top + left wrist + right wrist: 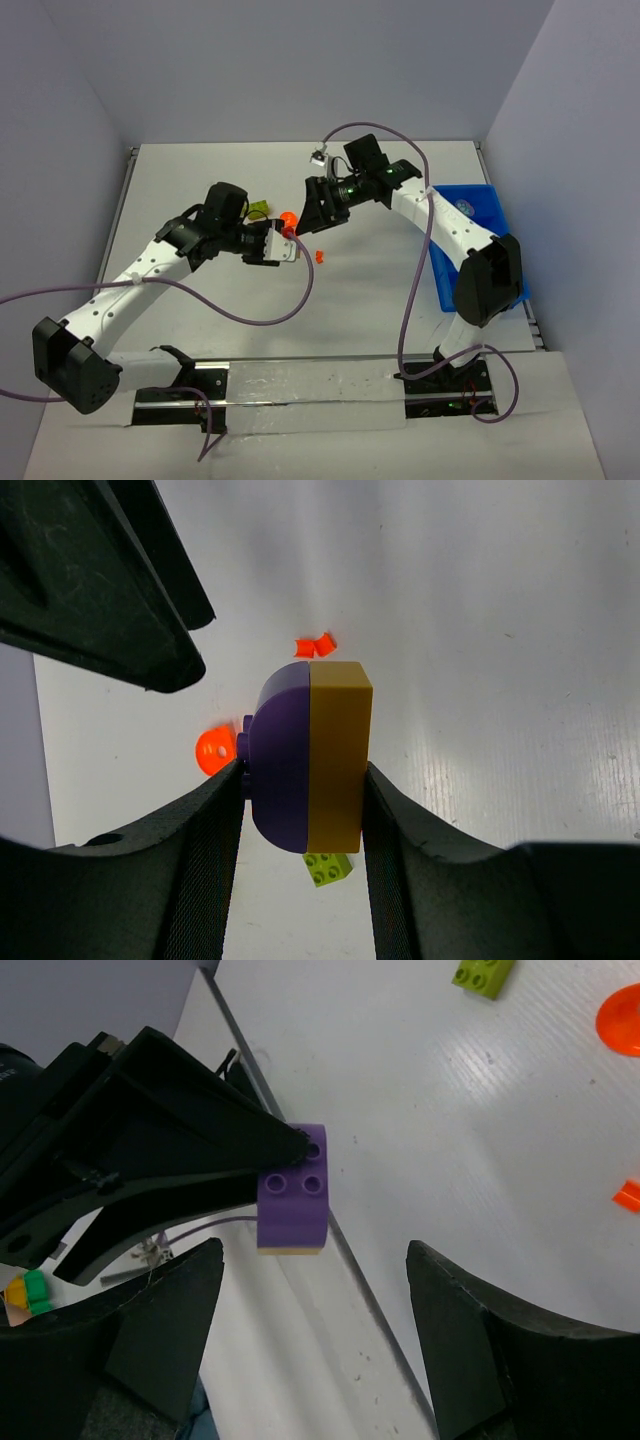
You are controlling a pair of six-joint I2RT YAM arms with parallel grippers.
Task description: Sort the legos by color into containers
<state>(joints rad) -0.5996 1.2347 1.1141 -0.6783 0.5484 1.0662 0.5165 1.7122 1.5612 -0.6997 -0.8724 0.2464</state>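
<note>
My left gripper (305, 780) is shut on a purple rounded brick (280, 755) joined to a yellow brick (340, 755) and holds the pair above the table. My right gripper (315, 1260) is open and empty, facing the purple brick (293, 1195) a short way off. In the top view the left gripper (287, 246) and the right gripper (308, 215) meet mid-table. A round orange piece (214, 751), a small orange piece (316, 646) and a lime-green brick (330, 867) lie on the table below. The blue tray (480, 195) is at the far right.
The right arm crosses over the blue tray's near part. Purple cables loop over the table in front of both arms. The lime-green brick (258, 210) lies behind the left wrist. The small orange piece (321, 256) lies right of the left gripper.
</note>
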